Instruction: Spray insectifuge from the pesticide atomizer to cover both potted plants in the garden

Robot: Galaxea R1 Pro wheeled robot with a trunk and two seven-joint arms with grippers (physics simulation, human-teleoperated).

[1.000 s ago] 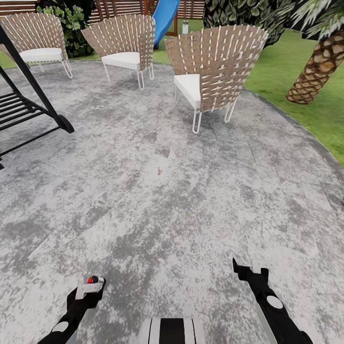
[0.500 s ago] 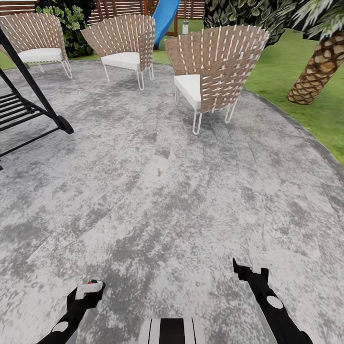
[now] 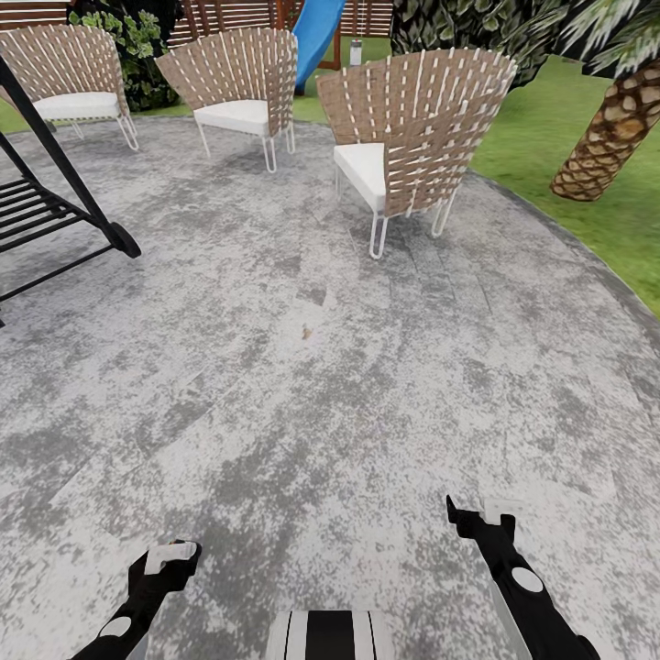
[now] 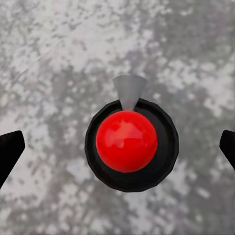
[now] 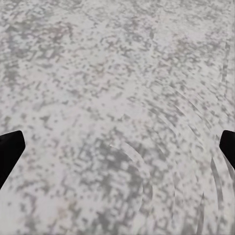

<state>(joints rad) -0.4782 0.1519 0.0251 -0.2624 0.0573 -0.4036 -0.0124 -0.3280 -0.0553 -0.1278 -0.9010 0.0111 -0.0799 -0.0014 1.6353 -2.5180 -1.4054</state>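
Note:
Seen from straight above in the left wrist view, the pesticide atomizer [image 4: 126, 141] has a glossy red round top, a black collar and a short grey nozzle [image 4: 129, 90], and it stands on the mottled grey patio [image 3: 302, 412]. My left gripper [image 4: 120, 147] hangs open right over it, with its black fingertips [image 4: 11, 149] far out on either side and not touching it. In the head view the left gripper [image 3: 170, 559] covers the atomizer. My right gripper [image 3: 477, 518] is open over bare paving [image 5: 117, 98]. The potted plants are out of view.
Three wicker chairs [image 3: 412, 128] [image 3: 238, 82] [image 3: 69, 78] stand at the patio's far side. A black slatted frame [image 3: 55, 211] stands at the left. Lawn [image 3: 587, 183] and a scaly palm trunk [image 3: 610, 128] border the right, and a blue slide [image 3: 316, 32] stands behind.
The atomizer's red top showed beside my left gripper a second ago; the gripper has slid over it and now hides it. The right arm has stayed still.

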